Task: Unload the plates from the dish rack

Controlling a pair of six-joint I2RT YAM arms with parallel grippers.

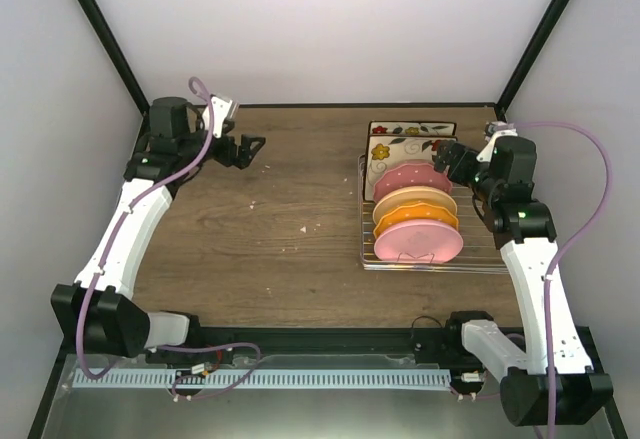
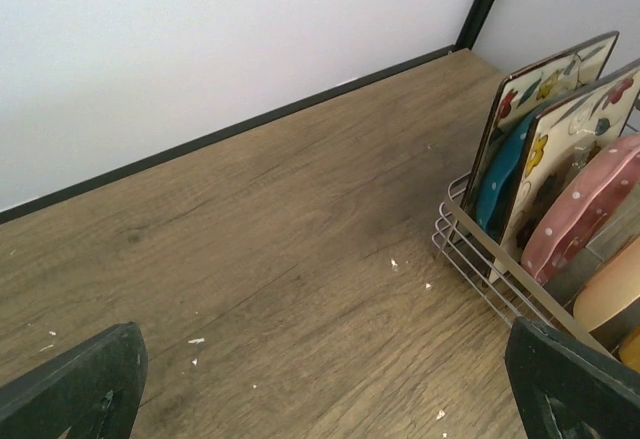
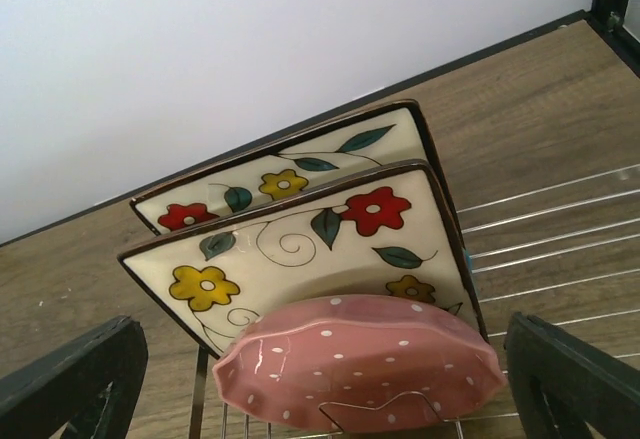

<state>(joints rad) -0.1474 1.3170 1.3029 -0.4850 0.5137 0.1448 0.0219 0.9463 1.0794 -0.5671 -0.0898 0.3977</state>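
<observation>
Unloading is barely starting: plates (image 1: 418, 221) are all sitting in the rack (image 1: 485, 247) by the bench's (image 1: 280, 219) right edge, left end effector (image 1: 256, 146) and right end effector (image 1: 443, 156) gaping apart, empty.

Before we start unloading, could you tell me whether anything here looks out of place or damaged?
Only small white flecks scattered on the table left of the rack; they look like crumbs or chips, but I cannot tell from what. The plates all stand in the rack, with no visible damage.
</observation>
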